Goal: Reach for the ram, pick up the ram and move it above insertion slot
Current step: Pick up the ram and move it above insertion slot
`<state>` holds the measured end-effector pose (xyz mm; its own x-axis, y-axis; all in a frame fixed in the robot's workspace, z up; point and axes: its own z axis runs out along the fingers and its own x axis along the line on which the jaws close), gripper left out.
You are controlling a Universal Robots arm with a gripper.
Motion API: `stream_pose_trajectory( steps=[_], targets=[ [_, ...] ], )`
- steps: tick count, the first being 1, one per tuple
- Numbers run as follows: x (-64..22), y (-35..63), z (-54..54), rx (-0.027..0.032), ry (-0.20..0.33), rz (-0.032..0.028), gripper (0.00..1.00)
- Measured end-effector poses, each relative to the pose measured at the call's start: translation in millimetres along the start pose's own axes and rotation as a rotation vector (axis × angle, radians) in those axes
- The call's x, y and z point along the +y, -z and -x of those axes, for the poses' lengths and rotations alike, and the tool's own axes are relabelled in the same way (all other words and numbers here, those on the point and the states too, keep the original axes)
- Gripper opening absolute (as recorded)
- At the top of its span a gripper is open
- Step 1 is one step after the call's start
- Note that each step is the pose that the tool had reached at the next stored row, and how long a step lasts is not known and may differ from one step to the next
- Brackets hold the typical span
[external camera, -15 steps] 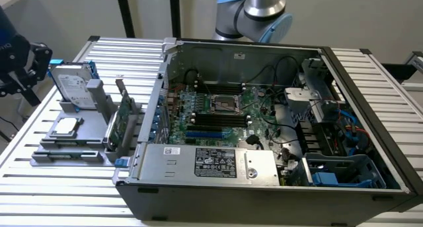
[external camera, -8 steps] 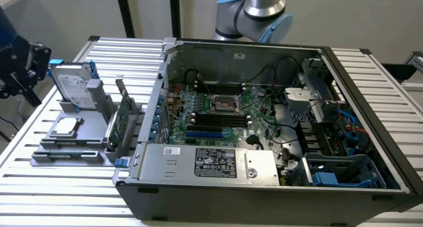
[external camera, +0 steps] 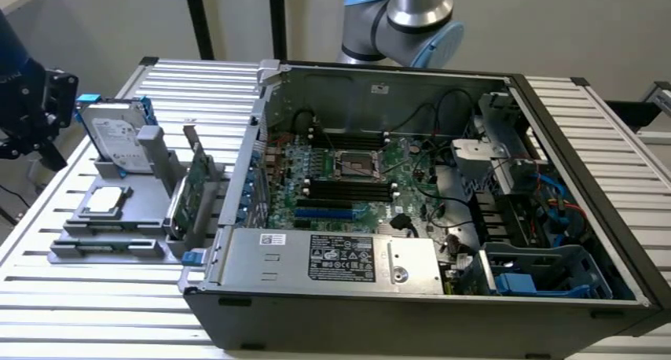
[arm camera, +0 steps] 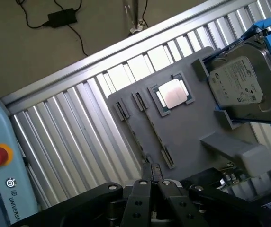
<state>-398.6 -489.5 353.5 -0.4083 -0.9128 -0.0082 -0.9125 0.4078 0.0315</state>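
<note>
Gripper (arm camera: 152, 185) is clamped fully shut, holding nothing, near the gray tray (arm camera: 192, 127). Ram (arm camera: 154, 135) sits edge-up in that tray, at the exterior view's left of the PC case (external camera: 419, 305). Go down shut and it'll likely bash the ram.

ARM: your arm (external camera: 417, 20) shows its silver-and-blue joint at the far side, centre | GRIPPER: your gripper (external camera: 30, 116) hangs black at the exterior view's left edge, partly cut off | FINGERS: its fingers (arm camera: 141, 201) are pressed together, tips meeting
</note>
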Motion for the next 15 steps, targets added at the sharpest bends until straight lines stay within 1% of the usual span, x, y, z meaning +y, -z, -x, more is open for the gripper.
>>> stream_pose_trajectory(
  steps=[15],
  targets=[
    [-0.2,-8.0,-0.1,0.0085,0.272,0.0021,0.11]
  ],
)
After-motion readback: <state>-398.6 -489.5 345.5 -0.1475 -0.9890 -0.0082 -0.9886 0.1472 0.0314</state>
